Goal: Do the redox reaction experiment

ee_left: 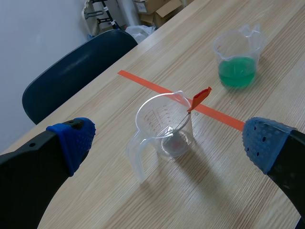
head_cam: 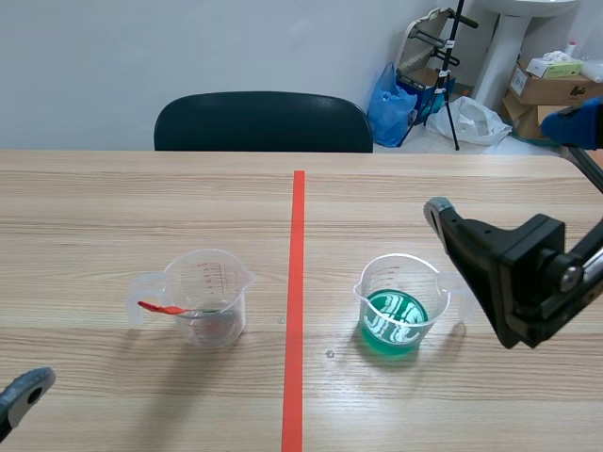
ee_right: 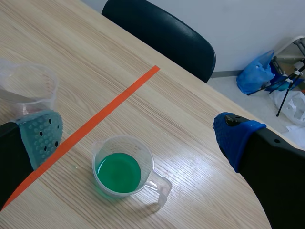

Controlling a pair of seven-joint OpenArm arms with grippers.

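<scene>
though open, right gripper (ee_right: 137,126) near beaker (ee_right: 119,172)

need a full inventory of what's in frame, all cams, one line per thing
table: 1, light wood, under everything
tape line: 1, orange-red, down the table's middle
spoon cup: 1, clear, left of the tape line
spoon: 1, red handle, standing in the spoon cup, handle over its rim
green cup: 1, clear with green liquid, right of the tape line
chair: 1, dark, behind the table's far edge
blue bag: 1, blue, on the floor behind
cardboard boxes: several, brown, far right background
left gripper: 1, black with blue pads, open, spoon cup ahead
right gripper: 1, black, open, by the green cup
</scene>
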